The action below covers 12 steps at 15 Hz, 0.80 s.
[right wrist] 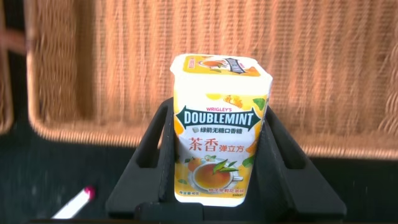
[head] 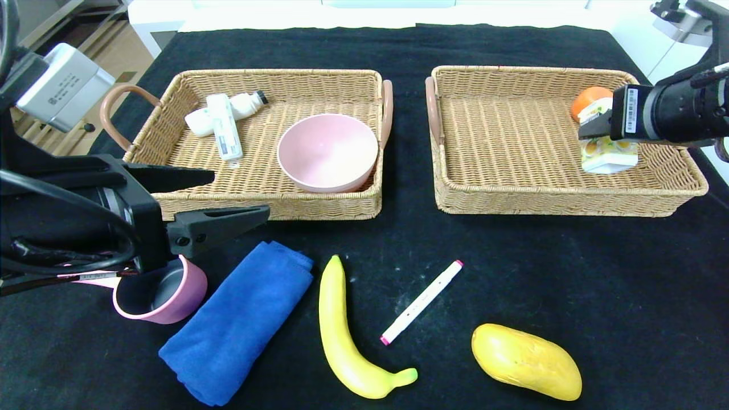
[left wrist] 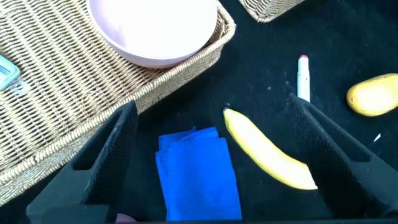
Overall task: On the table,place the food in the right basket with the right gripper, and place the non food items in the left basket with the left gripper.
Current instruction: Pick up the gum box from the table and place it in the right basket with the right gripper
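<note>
Right tool [head: 589, 132] grips the gum box [right wrist: 214, 127] over the right basket [head: 512, 199]; left tool [head: 228, 199] wide open

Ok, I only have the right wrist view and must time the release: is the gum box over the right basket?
Observer: Yes, the right tool holds the gum box over the right basket, near the orange in its far right corner.
Operator: What food lies outside it?
Observer: A banana and a mango.
Operator: And the left tool?
Observer: Open, above the cup.
</note>
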{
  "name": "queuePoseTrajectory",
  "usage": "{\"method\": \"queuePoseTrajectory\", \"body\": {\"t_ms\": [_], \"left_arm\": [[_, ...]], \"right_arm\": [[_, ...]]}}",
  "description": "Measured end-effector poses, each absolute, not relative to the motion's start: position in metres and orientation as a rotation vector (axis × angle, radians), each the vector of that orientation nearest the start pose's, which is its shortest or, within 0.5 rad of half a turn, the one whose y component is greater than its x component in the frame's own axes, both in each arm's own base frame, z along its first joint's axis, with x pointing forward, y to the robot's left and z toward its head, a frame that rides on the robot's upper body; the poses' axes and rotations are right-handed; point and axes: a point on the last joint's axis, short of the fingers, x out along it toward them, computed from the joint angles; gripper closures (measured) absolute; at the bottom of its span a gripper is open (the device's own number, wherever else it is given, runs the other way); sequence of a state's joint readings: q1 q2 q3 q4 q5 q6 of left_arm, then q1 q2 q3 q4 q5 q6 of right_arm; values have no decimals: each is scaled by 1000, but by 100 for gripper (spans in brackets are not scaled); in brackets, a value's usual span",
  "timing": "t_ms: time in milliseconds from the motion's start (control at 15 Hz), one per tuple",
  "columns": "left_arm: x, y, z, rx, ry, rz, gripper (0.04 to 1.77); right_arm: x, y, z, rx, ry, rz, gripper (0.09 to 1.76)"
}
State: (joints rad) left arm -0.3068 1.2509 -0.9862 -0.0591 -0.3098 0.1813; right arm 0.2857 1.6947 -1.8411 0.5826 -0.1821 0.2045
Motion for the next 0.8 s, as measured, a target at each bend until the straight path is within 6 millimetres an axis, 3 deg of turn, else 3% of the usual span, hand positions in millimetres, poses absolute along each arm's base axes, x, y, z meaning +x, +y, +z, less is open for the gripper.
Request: {"method": "queuePoseTrajectory", "body": {"t_ms": [333, 800], "left_arm": [[182, -65, 291, 175, 155, -633, 9], [183, -66, 290, 175, 158, -636, 9]], "right_arm": [[332, 71, 353, 141, 325, 14, 104], [394, 66, 325, 174, 192, -12, 104]]}}
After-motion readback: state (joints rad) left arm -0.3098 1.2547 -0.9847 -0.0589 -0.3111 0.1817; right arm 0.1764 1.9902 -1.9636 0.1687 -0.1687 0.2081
